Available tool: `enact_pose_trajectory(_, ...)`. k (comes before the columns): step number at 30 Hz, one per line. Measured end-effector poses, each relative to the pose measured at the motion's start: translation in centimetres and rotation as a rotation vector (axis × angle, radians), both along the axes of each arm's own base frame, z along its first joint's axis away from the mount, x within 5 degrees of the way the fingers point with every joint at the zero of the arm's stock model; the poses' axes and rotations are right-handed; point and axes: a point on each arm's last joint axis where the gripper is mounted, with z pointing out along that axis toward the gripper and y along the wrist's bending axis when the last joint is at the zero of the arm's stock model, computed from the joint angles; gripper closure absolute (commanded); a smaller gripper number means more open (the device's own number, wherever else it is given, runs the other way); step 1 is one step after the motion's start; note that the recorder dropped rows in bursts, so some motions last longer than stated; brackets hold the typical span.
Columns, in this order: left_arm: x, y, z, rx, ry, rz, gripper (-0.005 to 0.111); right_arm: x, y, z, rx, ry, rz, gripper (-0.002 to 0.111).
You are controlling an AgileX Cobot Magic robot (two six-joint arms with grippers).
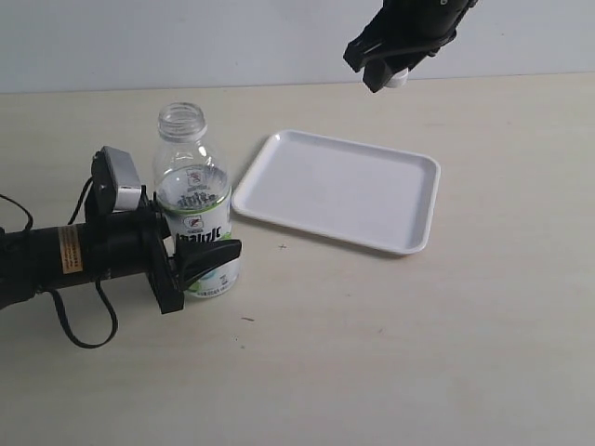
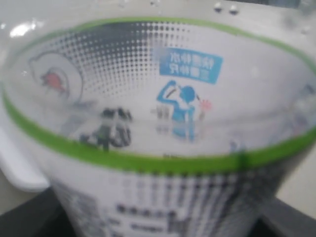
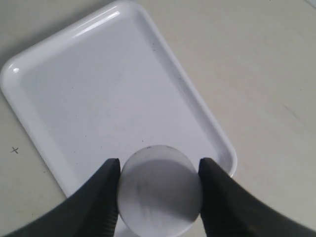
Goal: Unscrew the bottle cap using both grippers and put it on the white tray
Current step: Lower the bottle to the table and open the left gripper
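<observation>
- The right end effector point(image 3: 159, 193) is clenched on the bottle cap point(image 3: 159, 191). Its two black fingers point(image 3: 101, 200) press the cap's opposite sides, and the cap's flat round face is turned toward the wrist camera.
- The cap is held in the air, clear of any surface. In the right wrist view the white tray point(image 3: 103, 98) lies below it, and the cap overlaps one of the tray's short edges.
- The left end effector point(image 1: 197, 243) is clamped around the lower body of the bottle point(image 1: 191, 186), over the label (one black finger crosses the front; the other is hidden behind).
- The bottle stands upright on the tabletop point(image 1: 418, 353) with its threaded neck bare and open.
- In the left wrist view the green-edged label fills almost the whole picture and is blurred at close range.
- The tray lies flat on the tabletop just beside the bottle, its nearest rounded corner toward the bottle's shoulder. Whether they touch cannot be told.
- The left arm point(image 1: 56, 255), black with an orange label and a looping cable, lies low along the tabletop.
</observation>
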Motion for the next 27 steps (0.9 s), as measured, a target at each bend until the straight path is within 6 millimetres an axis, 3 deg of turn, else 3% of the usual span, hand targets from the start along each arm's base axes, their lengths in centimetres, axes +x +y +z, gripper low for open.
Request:
enact_pose_trajectory(7,-0.1,0.0,0.0,0.003,-0.002,-0.015,0.033,0.0,0.0,0.0,0.000,0.000,0.000,0.108)
enact_pose_trajectory(10,-0.2,0.0,-0.1,0.010,0.005,-0.018,0.020,0.0,0.0,0.0,0.000,0.000,0.000,0.108)
enact_pose_trajectory(19,-0.2,0.1,-0.2,0.018,0.012,-0.026,0.018,0.0,0.0,0.0,0.000,0.000,0.000,0.108)
enact_pose_trajectory(27,-0.3,1.8,-0.2,0.030,0.021,-0.022,0.018,0.0,0.0,0.0,-0.006,-0.002,0.014,0.108)
